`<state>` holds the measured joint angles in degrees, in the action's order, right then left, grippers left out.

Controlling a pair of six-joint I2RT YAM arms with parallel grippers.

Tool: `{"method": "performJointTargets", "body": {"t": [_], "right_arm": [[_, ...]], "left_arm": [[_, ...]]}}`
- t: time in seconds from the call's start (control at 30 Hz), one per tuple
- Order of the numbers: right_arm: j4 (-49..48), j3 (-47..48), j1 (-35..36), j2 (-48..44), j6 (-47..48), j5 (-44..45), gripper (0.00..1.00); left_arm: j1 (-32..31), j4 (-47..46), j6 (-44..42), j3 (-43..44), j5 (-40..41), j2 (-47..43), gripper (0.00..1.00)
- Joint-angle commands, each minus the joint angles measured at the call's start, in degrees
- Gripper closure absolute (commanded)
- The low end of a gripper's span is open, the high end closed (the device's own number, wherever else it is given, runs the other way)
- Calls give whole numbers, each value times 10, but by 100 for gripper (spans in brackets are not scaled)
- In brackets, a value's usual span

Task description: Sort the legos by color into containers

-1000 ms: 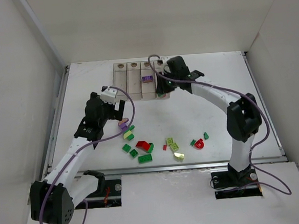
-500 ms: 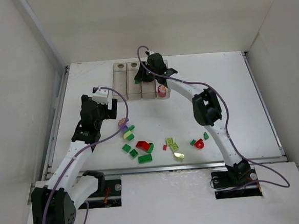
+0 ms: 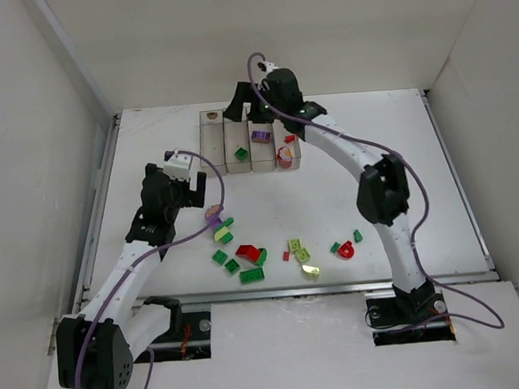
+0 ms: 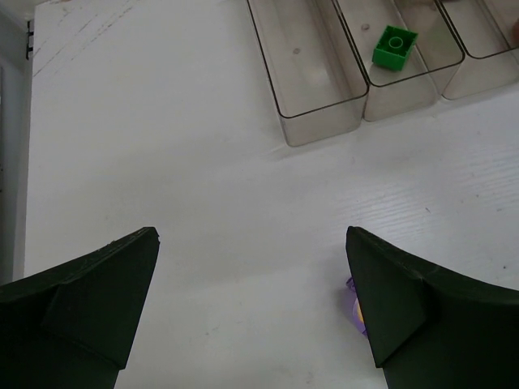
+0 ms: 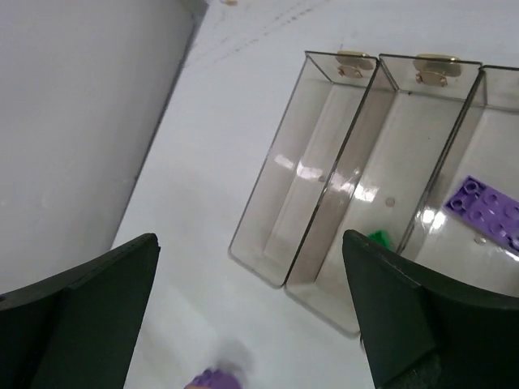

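The containers (image 3: pixel 211 144) stand in a row at the back of the table. A dark green lego (image 3: pixel 241 153) lies in the second one, a purple plate (image 3: pixel 260 136) in the third and red pieces (image 3: pixel 285 154) in the fourth. My right gripper (image 3: pixel 246 106) hangs open and empty above their far ends; its wrist view shows the boxes (image 5: pixel 300 170), the green lego (image 5: pixel 378 238) and the purple plate (image 5: pixel 486 209). My left gripper (image 3: pixel 208 198) is open over bare table, and a purple lego (image 4: pixel 353 301) peeks out beside its right finger. Several loose legos (image 3: pixel 252 275) lie near the front.
The loose pile holds dark green, yellow-green (image 3: pixel 302 256) and red (image 3: pixel 246 251) bricks between the two arm bases. White walls enclose the table on the left, right and back. The first container (image 4: pixel 312 73) holds nothing.
My right gripper has opened and swung back over the containers' far ends. The dark green lego it carried now lies in the second container. The left arm has barely moved.
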<state>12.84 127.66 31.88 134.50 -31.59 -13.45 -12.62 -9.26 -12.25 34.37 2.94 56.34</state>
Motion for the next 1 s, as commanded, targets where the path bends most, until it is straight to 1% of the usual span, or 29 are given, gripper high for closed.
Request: {"method": "performJointTargets", "body": {"t": [0.0,0.03,0.07,0.1,0.13,0.2,0.23,0.27,0.3,0.33,0.37,0.4,0.43,0.47,0.5,0.53,0.6,0.77,0.83,0.97], "right_arm": [[16,-75,-18,-148,19,20,0],[85,-106,-23,-209,35,40,0],[122,-141,-23,-240,46,65,0],[162,-217,-30,-271,55,136,0],[236,-261,-30,-331,61,175,0],[289,-353,-36,-389,51,233,0],[308,-443,-36,-417,40,233,2],[337,-486,-45,-473,10,233,5],[346,-525,-51,-500,-6,233,8],[352,-595,-67,-527,-23,223,15],[352,-626,-78,-575,-46,214,19],[358,-653,-88,-596,-53,208,23],[359,-674,-102,-610,-59,201,27],[379,-701,-107,-620,-65,200,30],[385,-710,-107,-625,-71,195,33],[385,-717,-107,-625,-77,188,33],[385,-740,-107,-625,-77,188,37],[361,-787,-112,-591,-82,189,38],[351,-782,-112,-579,-87,195,40],[308,-798,-146,-559,-95,195,43]], "left_arm": [[2,-26,-8,20,-26,4,0],[2,-26,-14,20,-26,4,0],[2,-31,-14,20,-42,4,0],[2,-37,-19,20,-47,4,0],[2,-43,-19,14,-47,4,0],[2,-59,-19,0,-68,4,0],[2,-65,-26,-5,-77,4,0],[2,-70,-32,-11,-106,4,0],[2,-75,-52,-18,-122,4,0],[2,-75,-52,-18,-134,17,0],[2,-75,-52,-18,-140,24,0],[2,-81,-52,-18,-149,31,0],[2,-81,-58,-18,-149,38,0],[2,-81,-58,-18,-149,49,1],[2,-88,-65,-18,-154,49,1],[2,-95,-66,-18,-154,56,3],[2,-95,-80,-18,-154,62,3],[-3,-100,-80,-12,-154,62,3],[-3,-93,-80,-12,-154,62,2],[-3,-87,-68,-12,-149,56,2]]}}
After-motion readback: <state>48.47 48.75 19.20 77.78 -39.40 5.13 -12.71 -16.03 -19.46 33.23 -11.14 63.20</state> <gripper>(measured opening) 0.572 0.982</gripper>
